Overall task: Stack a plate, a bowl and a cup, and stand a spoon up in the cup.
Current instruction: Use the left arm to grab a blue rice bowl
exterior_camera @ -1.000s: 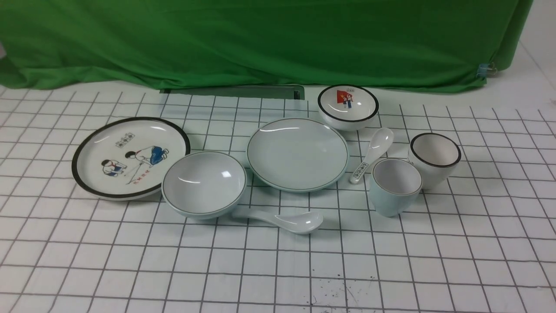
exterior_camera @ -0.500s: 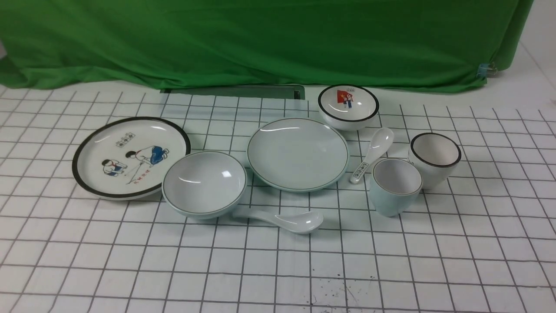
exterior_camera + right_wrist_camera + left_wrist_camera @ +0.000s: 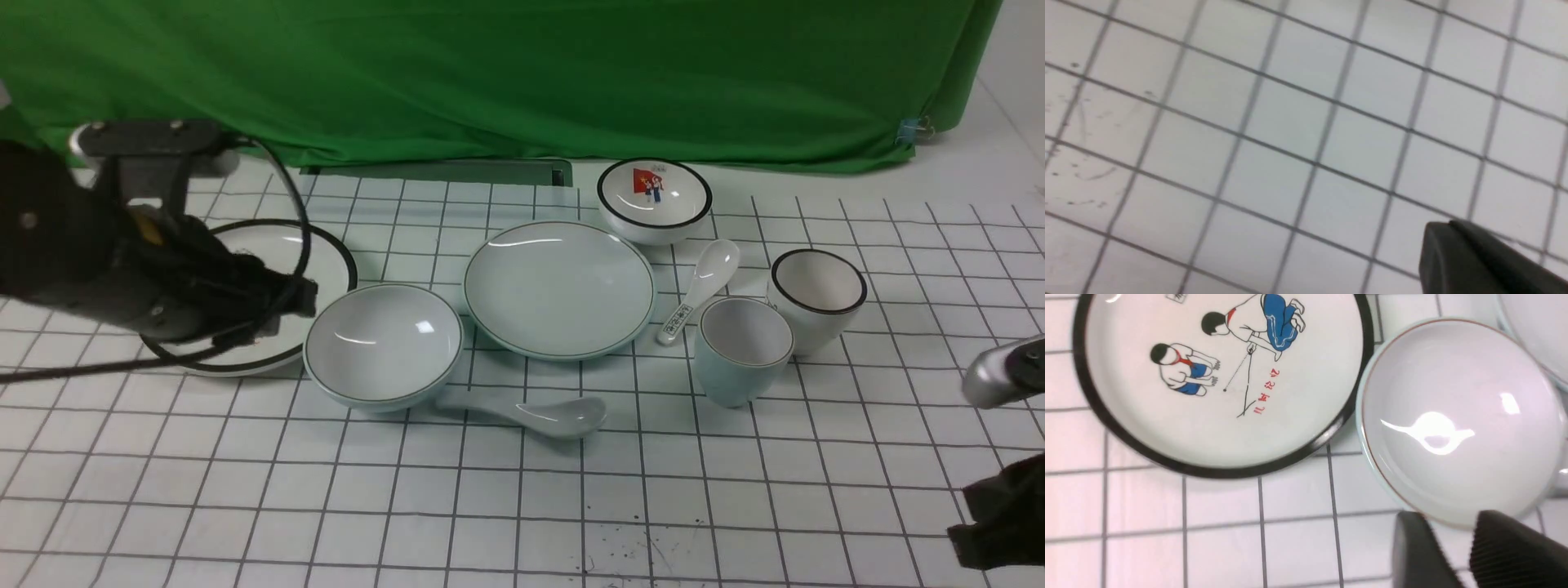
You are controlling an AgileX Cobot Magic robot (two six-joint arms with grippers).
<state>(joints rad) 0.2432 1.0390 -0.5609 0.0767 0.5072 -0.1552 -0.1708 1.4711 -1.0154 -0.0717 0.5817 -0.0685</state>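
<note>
The pale blue-green plate [image 3: 559, 290] lies at the table's middle. The matching bowl [image 3: 382, 343] sits to its left. The plain white spoon [image 3: 539, 410] lies in front of them. The pale blue-green cup [image 3: 741, 349] stands upright to the right. My left gripper [image 3: 298, 298] hovers just left of the bowl. In the left wrist view the left gripper [image 3: 1449, 517] is open and empty, its fingertips at the rim of the bowl [image 3: 1457, 416]. My right gripper [image 3: 1447, 225] is shut and empty over bare table. The right arm [image 3: 1000, 510] shows at the front view's right edge.
A black-rimmed cartoon plate [image 3: 1220, 375] lies under my left arm, next to the bowl. A black-rimmed picture bowl [image 3: 653, 200], a printed spoon [image 3: 702, 286] and a black-rimmed white cup [image 3: 816, 294] stand at the back right. A green cloth [image 3: 490, 73] hangs behind.
Both arms have come into the front view: the left over the cartoon plate toward the bowl, the right at the right edge. The dishes have not moved.
</note>
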